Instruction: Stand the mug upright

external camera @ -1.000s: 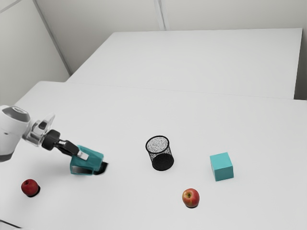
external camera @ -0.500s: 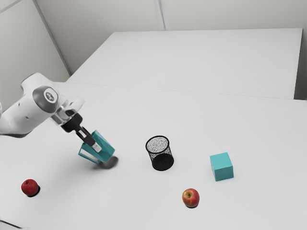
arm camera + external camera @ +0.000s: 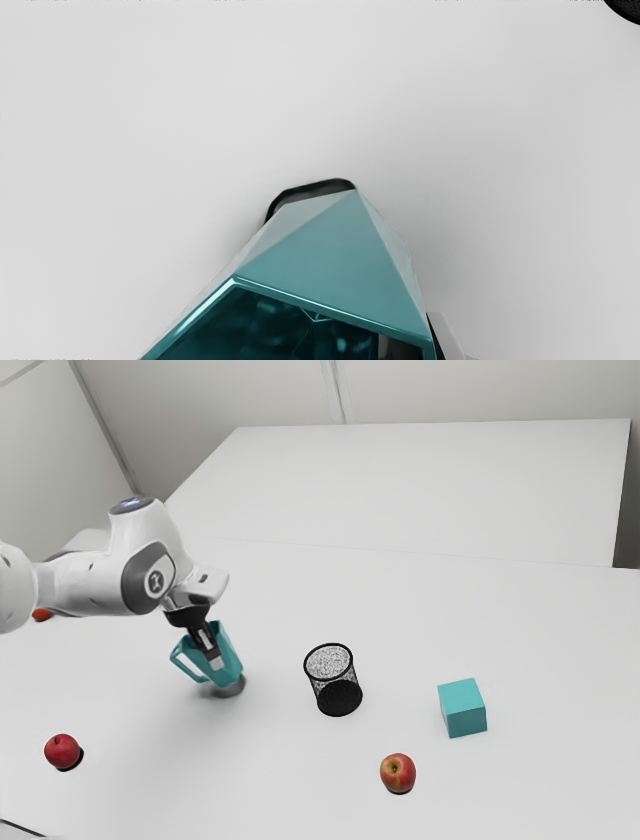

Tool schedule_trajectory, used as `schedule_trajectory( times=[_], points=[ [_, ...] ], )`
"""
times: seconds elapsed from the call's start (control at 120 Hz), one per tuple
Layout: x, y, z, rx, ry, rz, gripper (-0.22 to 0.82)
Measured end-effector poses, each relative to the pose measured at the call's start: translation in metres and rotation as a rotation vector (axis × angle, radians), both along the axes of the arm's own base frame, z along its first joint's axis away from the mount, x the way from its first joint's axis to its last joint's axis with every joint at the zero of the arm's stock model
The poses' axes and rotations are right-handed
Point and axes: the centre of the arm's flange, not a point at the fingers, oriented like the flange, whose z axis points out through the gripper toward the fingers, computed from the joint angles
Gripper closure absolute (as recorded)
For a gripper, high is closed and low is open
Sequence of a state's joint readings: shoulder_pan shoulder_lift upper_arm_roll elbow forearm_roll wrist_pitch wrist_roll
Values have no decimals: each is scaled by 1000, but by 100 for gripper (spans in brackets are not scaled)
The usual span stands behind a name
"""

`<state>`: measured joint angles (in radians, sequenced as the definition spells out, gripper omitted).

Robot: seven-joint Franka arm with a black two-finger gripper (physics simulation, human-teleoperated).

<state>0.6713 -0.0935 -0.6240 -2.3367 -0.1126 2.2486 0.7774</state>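
Turned nearer to upright, the mug point(image 3: 231, 662) has its wall pinched by the gripper point(image 3: 216, 662), probably for lowering base first.

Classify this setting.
Likely a simulated robotics test bench, not a lived-in room: a white jointed robot arm at a plain white table, with a teal cube and black mesh cup spaced out on it.

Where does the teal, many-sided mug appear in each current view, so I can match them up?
Exterior view: the teal, many-sided mug is left of centre, tilted in the gripper.
Wrist view: just ahead of the fingers, open rim facing the camera.
Shared landmark: the black mesh cylinder, partly seen beyond the mug in the wrist view.
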Motion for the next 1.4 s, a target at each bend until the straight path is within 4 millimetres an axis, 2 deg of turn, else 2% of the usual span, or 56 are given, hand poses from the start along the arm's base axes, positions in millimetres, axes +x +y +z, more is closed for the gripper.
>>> schedule_trajectory(
  times=[0.175,0.367,0.533,0.733,0.858,0.967,1.058,1.175,1.242,1.4],
  points=[
    [2,-13,-7,39,4,70,76],
    [3,-16,-15,42,12,165,75],
    [3,-18,-18,39,14,230,71],
    [3,-25,-11,48,-2,278,58],
    [4,-33,5,66,-34,295,44],
    [6,-38,29,83,-70,312,28],
    [11,-44,55,88,-93,326,18],
    [30,-59,106,72,-121,327,11],
    [43,-60,141,52,-126,337,8],
    [50,-56,210,-2,-110,373,4]
  ],
)
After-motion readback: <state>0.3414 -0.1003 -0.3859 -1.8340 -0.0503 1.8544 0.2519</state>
